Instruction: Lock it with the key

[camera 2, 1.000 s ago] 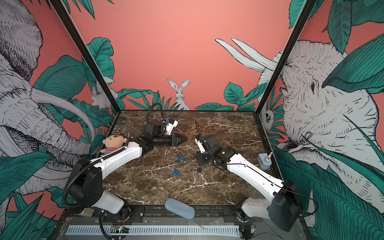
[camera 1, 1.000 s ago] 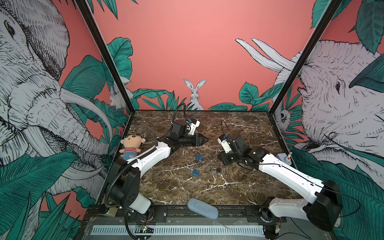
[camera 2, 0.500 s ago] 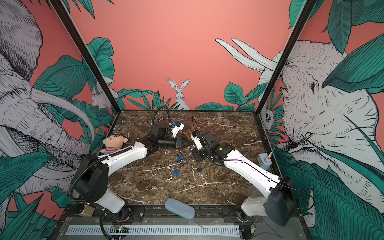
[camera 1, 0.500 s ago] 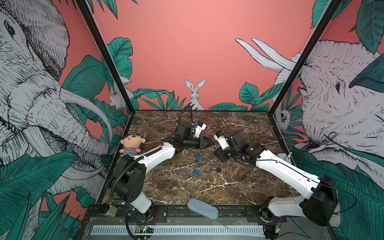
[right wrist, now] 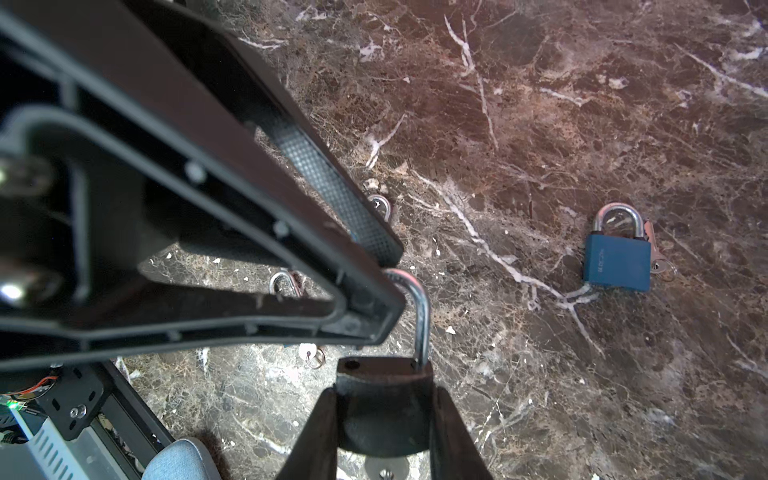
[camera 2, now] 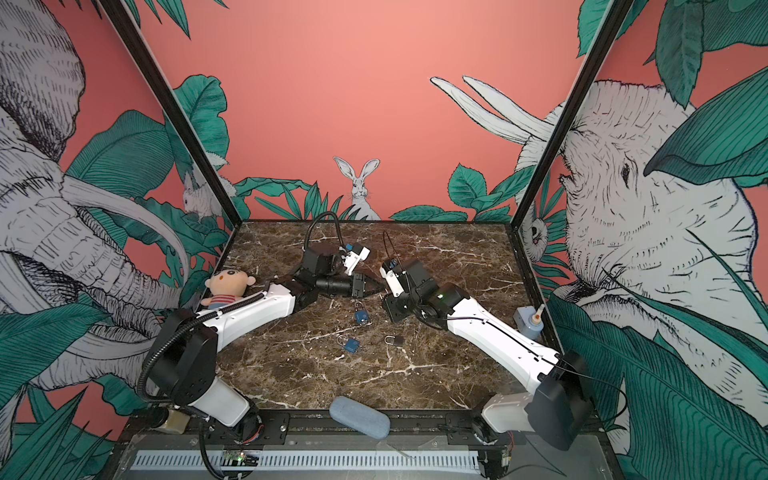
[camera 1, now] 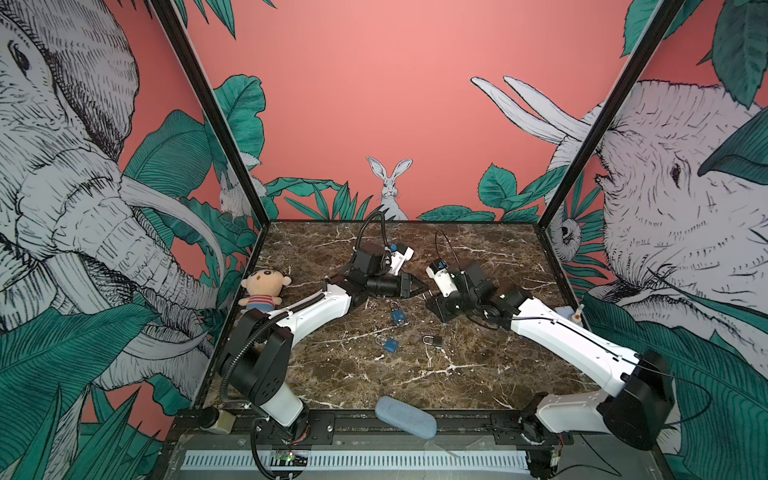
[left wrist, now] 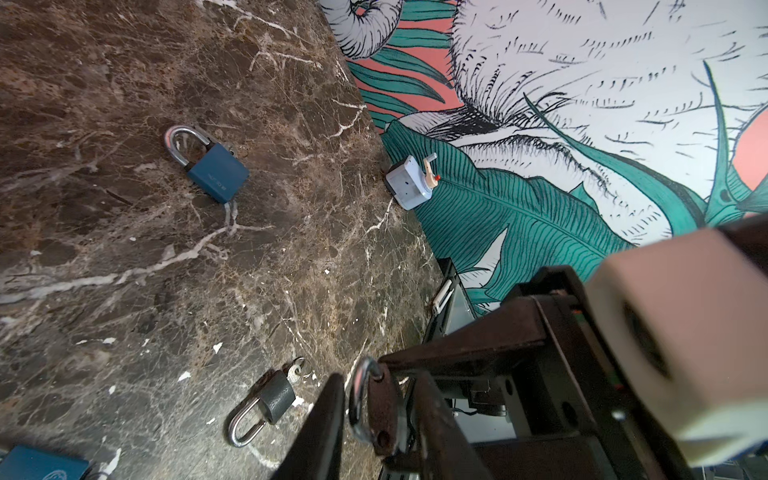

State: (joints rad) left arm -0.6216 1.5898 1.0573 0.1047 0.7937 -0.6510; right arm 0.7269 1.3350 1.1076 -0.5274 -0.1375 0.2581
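My right gripper [right wrist: 384, 399] is shut on the body of a dark padlock [right wrist: 382, 374], held above the marble top. Its steel shackle [right wrist: 422, 316] stands open, one leg out of its hole. My left gripper [left wrist: 376, 386] meets it from the other side, with its fingertips [right wrist: 390, 253] set on either side of the shackle's bend and a small gap showing. In both top views the two grippers [camera 1: 417, 286] [camera 2: 384, 297] touch tips mid-table. A silver disc shows under the padlock's body; I cannot tell if it is the key.
Two blue padlocks [camera 1: 397, 314] [camera 1: 390, 344] and a small grey padlock [camera 1: 434, 340] lie on the marble below the grippers, each with a key beside it. A plush doll [camera 1: 264, 291] sits by the left wall, a pale blue bottle [camera 1: 569, 313] by the right, and a grey-blue pouch [camera 1: 405, 415] at the front edge.
Both arms have come together at mid-table, and the right gripper has lifted its padlock toward the left. The left jaws have narrowed round the shackle.
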